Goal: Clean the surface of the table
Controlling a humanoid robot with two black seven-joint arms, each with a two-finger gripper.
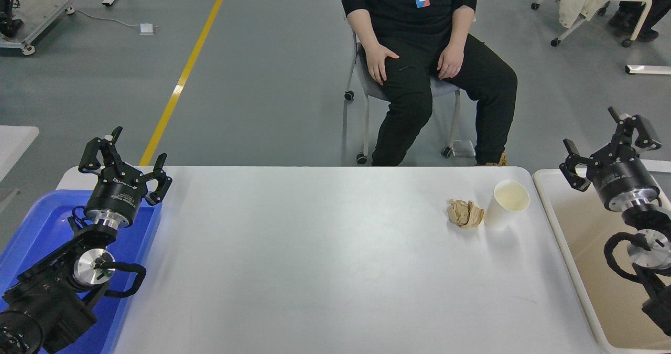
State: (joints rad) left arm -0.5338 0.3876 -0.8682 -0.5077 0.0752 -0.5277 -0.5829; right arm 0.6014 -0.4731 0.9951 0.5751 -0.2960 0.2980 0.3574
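Observation:
The table surface (314,259) is a wide white top with rounded corners. On its far right part lie a crumpled brown paper ball (465,213) and, touching it on the right, an upright white paper cup (506,204). My right gripper (605,139) hovers open over the far end of the cream bin (576,270), to the right of the cup and apart from it. My left gripper (125,154) is parked open above the blue tray (31,233) at the lower left. Neither gripper holds anything.
A person in black sits on a wheeled chair (367,97) beyond the table's far edge, hands on thighs. The blue tray flanks the table's left side and the cream bin its right side.

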